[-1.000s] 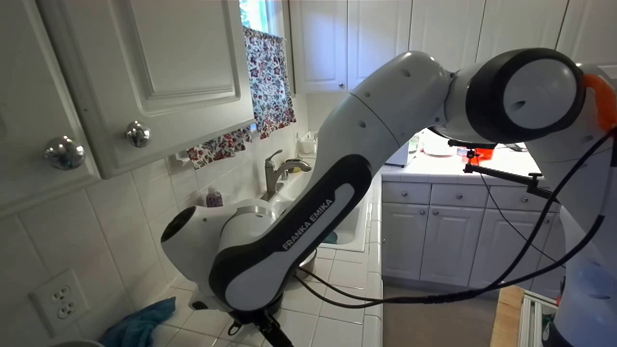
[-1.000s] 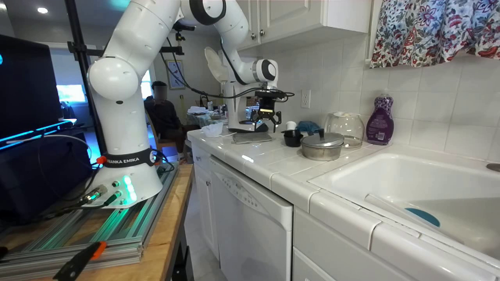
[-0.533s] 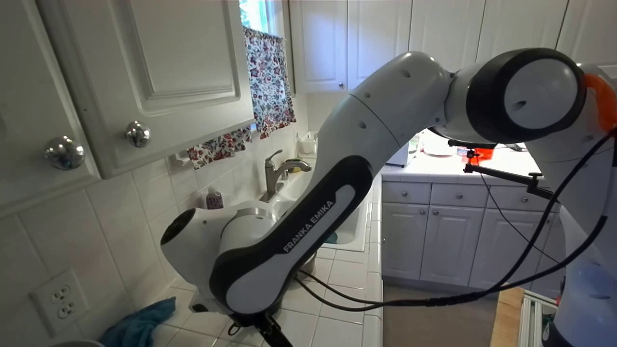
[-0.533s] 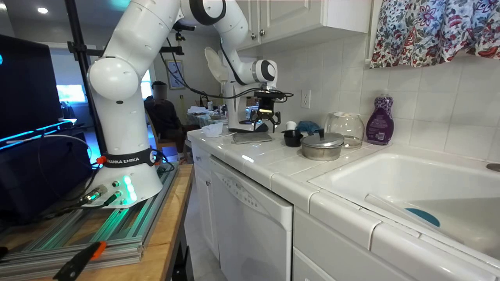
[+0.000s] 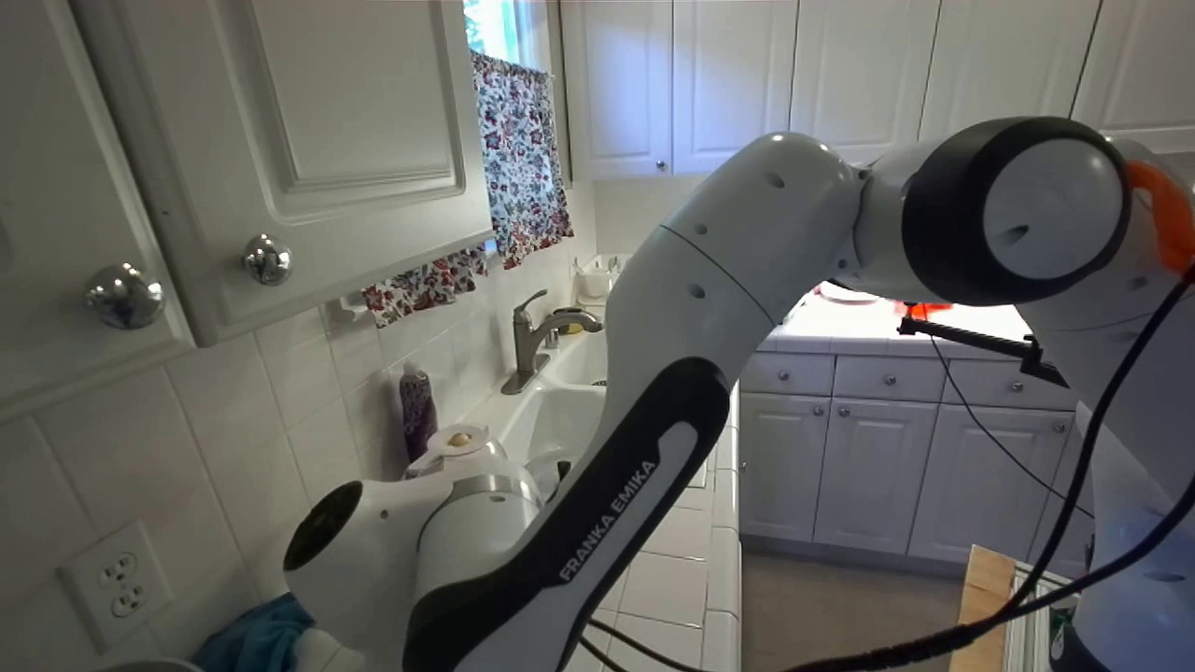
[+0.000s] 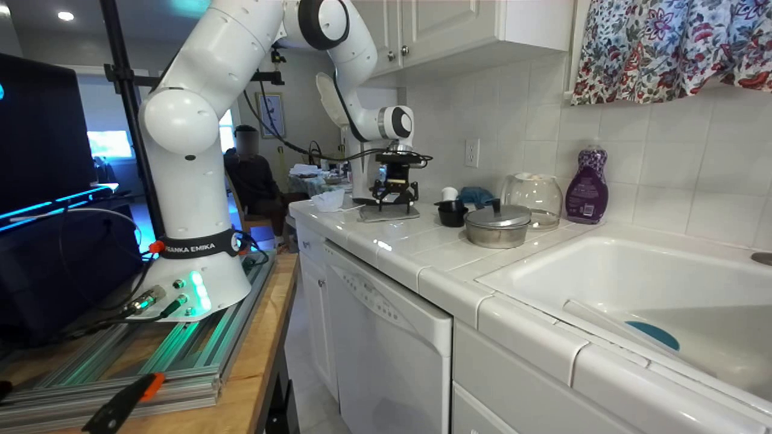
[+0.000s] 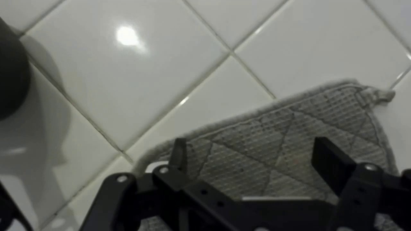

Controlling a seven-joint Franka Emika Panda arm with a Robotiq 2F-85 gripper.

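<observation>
A grey quilted pot holder (image 7: 340,109) with a hanging loop at one corner lies flat on the white tiled counter. Directly above it stands my gripper (image 7: 252,157), its black fingers (image 7: 332,160) wide apart and nothing held between them. From an exterior view the gripper (image 6: 395,204) is low over the pot holder (image 6: 389,214), fingers pointing down; whether the tips touch the cloth cannot be told. Elsewhere, in an exterior view, the arm hides the counter and the gripper falls below the frame. A dark rounded object (image 7: 11,70) shows at the wrist view's left edge.
Beside the pot holder stand a black cup (image 6: 452,216), a lidded metal pot (image 6: 497,229), a glass carafe (image 6: 531,194) and a purple soap bottle (image 6: 587,190). A blue cloth (image 5: 247,639) lies by the wall. A white bowl (image 6: 328,201) sits at the counter's end.
Over the last half second the arm has dropped and swung away from the pot, bringing the gripper lower over the pot holder. The jaws have stayed apart.
</observation>
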